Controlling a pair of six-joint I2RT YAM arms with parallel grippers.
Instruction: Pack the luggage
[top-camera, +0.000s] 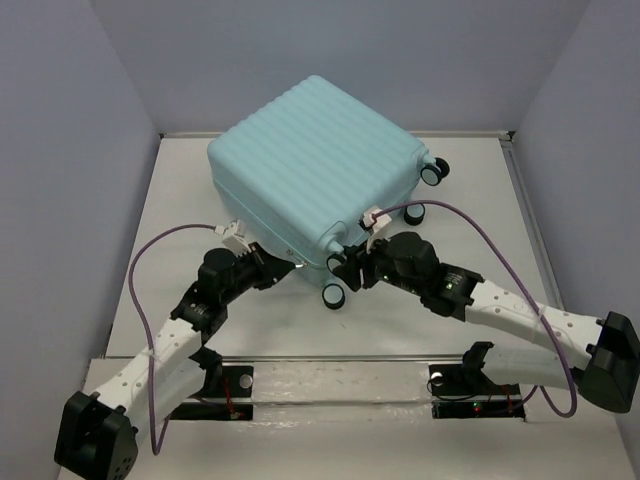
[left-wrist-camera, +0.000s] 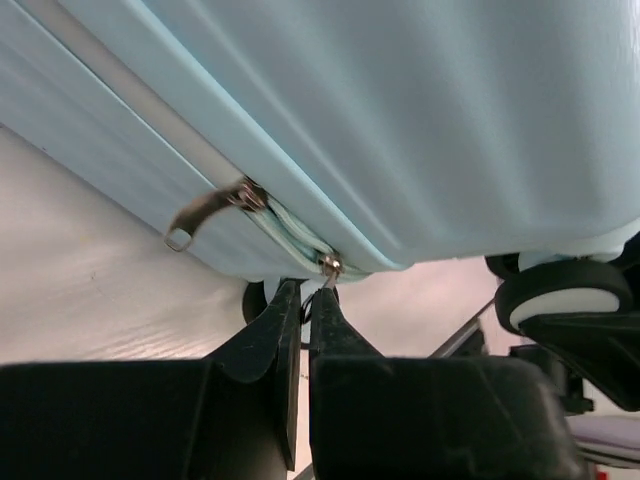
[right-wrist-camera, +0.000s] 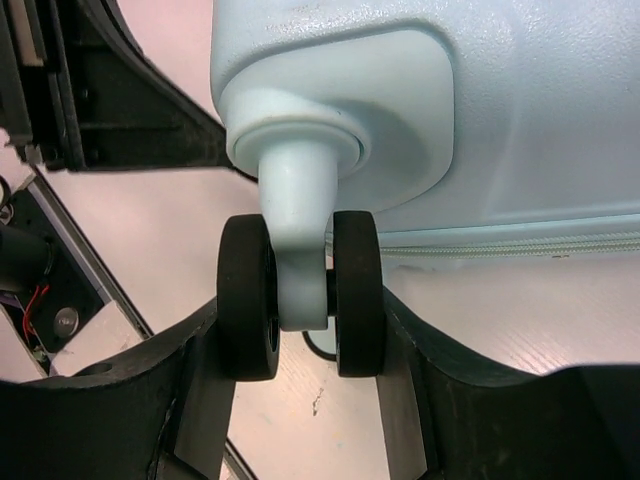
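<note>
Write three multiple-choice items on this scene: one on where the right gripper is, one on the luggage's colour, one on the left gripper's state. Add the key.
1. Where is the right gripper?
A. hanging in the air, apart from everything
B. around a caster wheel at a corner of the luggage
C. folded back at its own base

2. The luggage shell is:
A. pale aqua-blue
B. red
C. black

3. The left gripper is:
A. wide open
B. shut on a zipper pull
C. shut on a wheel

Key:
1 B: in the right wrist view the black double wheel sits between its fingers.
2 A: the ribbed shell looks aqua in every view.
3 B: in the left wrist view it pinches the metal pull at the seam.
</note>
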